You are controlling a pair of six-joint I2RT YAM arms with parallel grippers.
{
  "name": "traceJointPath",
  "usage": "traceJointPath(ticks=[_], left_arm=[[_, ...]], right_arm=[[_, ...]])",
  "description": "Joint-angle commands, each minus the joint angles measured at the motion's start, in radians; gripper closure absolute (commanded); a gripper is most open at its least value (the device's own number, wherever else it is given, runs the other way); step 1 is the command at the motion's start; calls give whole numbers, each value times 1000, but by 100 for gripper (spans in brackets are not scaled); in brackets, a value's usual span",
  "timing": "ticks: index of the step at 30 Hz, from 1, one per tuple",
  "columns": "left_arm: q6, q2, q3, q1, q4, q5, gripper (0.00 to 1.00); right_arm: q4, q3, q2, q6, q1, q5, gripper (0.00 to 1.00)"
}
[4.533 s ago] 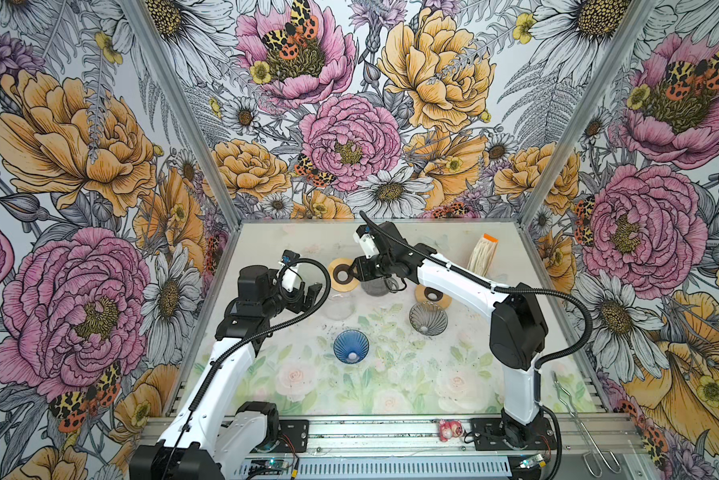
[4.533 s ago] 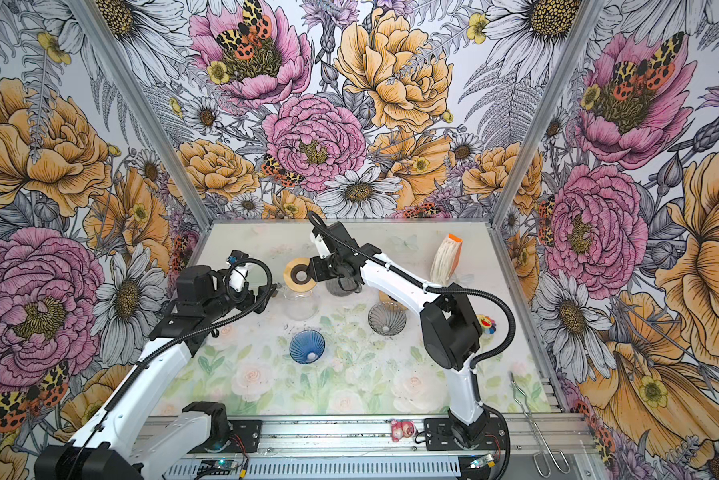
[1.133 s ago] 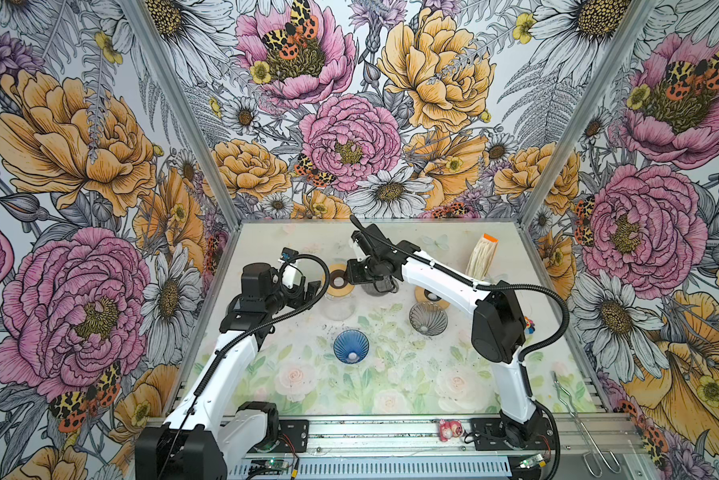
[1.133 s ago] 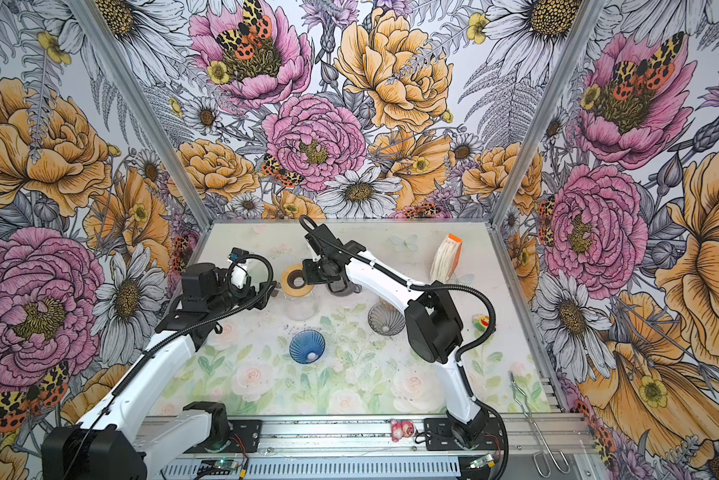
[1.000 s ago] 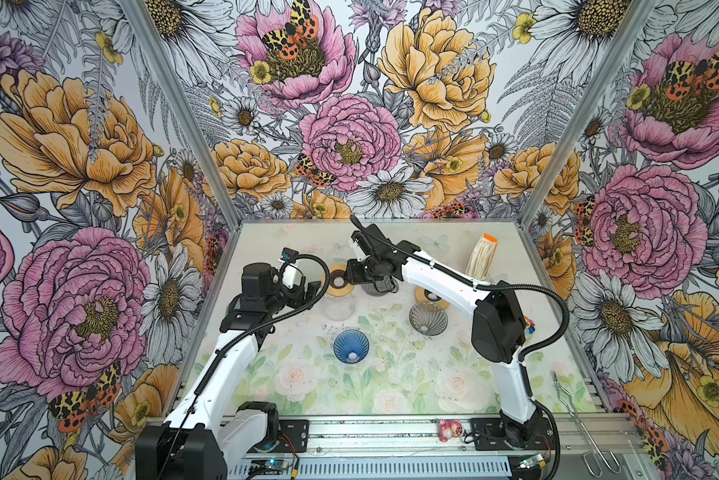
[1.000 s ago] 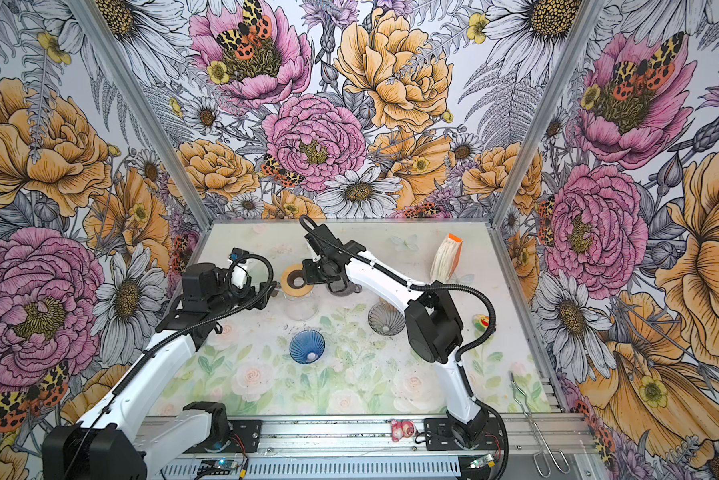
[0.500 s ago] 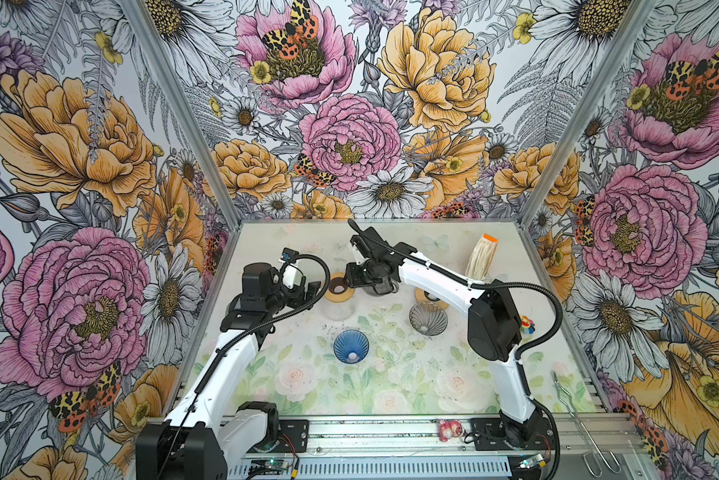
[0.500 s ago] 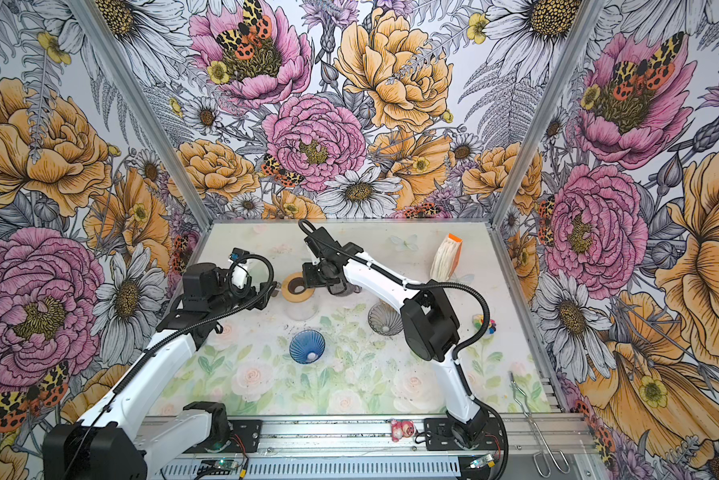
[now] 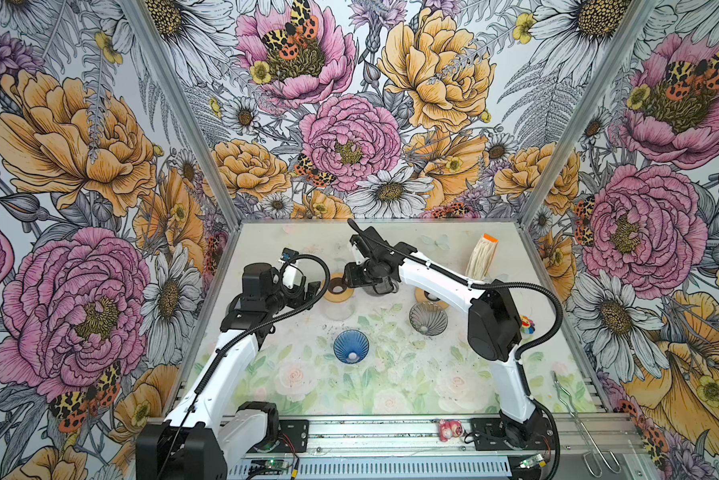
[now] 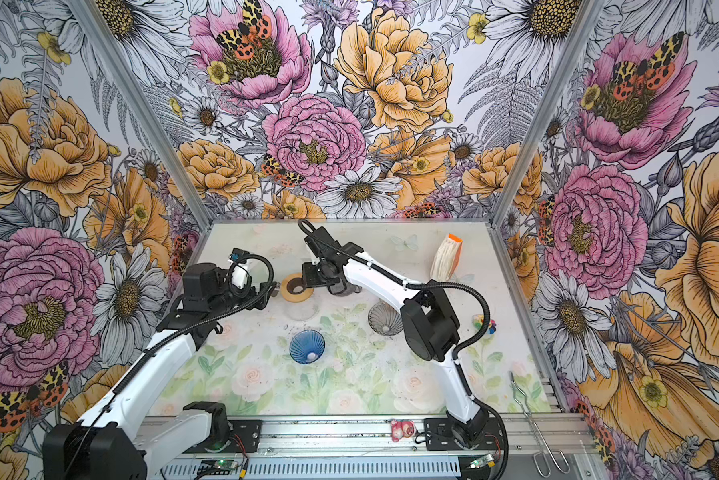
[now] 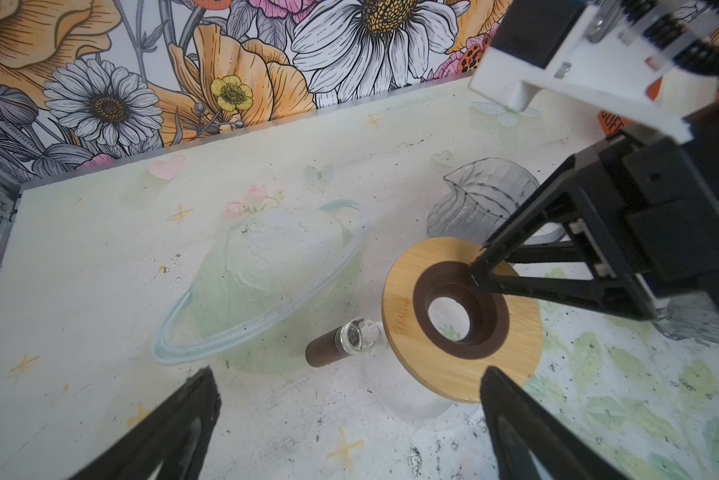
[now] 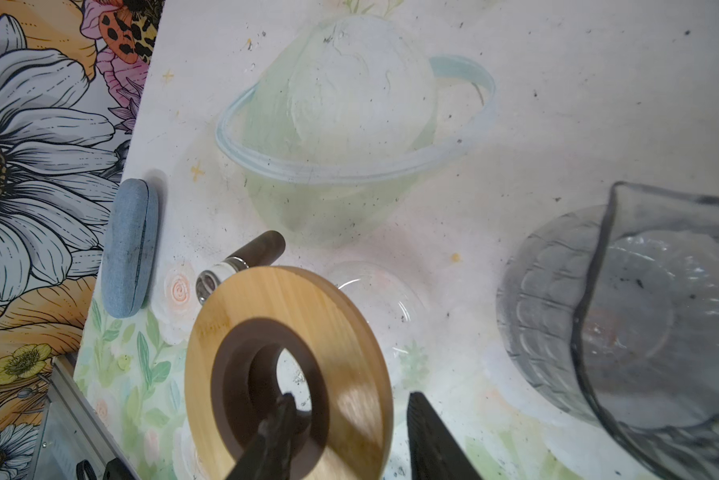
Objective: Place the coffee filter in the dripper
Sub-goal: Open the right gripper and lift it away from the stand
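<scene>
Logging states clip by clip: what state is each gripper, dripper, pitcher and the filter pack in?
wooden collar: atop clear glass, no filter.
left gripper: open, empty.
right gripper: open, astride the wooden collar's rim.
blue dripper: upright, no filter.
grey dripper: upright, no filter.
grey pitcher: upright, empty.
filter pack: standing, untouched.

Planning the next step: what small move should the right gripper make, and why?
Probably close the right gripper on the wooden ring: its jaws straddle the band with a gap, one finger in the hole, and the glass dripper seems to lie tilted, ring uppermost, so it needs righting.
</scene>
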Motion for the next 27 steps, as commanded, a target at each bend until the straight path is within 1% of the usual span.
traceJointPath(ticks=[1, 5, 9, 14, 15, 16, 17, 18, 20, 22, 25, 27], left_arm=[[11, -41, 49, -24, -50, -31, 1], [6, -66, 111, -42, -123, -45, 1], [-1, -94, 161, -56, -194, -57, 1], [-63, -91, 238, -57, -324, -84, 1], [-66, -87, 256, -63, -358, -79, 1], [-74, -88, 266, -79, -381, -90, 1], [-88, -93, 269, -97, -391, -116, 1], [-104, -98, 272, -117, -402, -144, 1], [-139, -108, 275, -145, -427, -179, 1], [-209, -115, 281, -175, -453, -219, 1], [-309, -120, 284, -219, -492, -238, 1], [-351, -123, 282, -252, -512, -263, 1]], right_arm=[[3, 26, -53, -48, -1, 6, 49], [3, 14, -92, -97, -1, 9, 41], [6, -30, -152, -124, -3, 67, 33], [8, -91, -237, -185, -8, 100, 29], [10, -108, -259, -208, -7, 106, 24], [14, -125, -278, -231, -8, 112, 17], [19, -140, -296, -247, -6, 118, 8], [23, -158, -313, -264, -8, 125, 1], [32, -200, -351, -298, -7, 138, 0], [41, -247, -394, -327, -7, 148, 1], [102, -364, -472, -353, -7, 154, 1], [150, -443, -524, -357, -8, 154, 1]])
